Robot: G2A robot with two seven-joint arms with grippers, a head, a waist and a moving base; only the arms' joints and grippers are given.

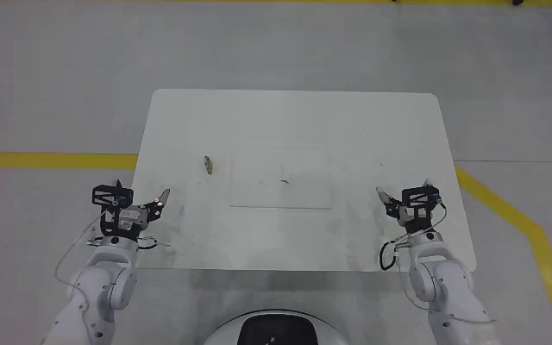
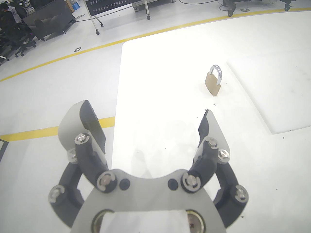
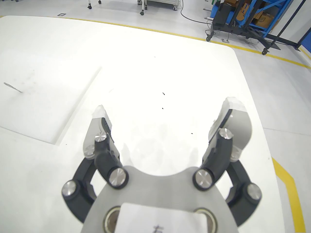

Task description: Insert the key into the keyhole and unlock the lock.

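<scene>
left gripper (image 2: 145,110) jaws spread wide, nothing between them, over the table's (image 1: 345,121) near left edge; right gripper (image 3: 166,105) also spread and empty, near the right edge; brass padlock (image 2: 213,83) stands upright on the left half, shackle up, just beside the shallow rectangular panel (image 3: 48,112); key (image 3: 12,87) lies flat on that panel, well apart from both grippers
</scene>
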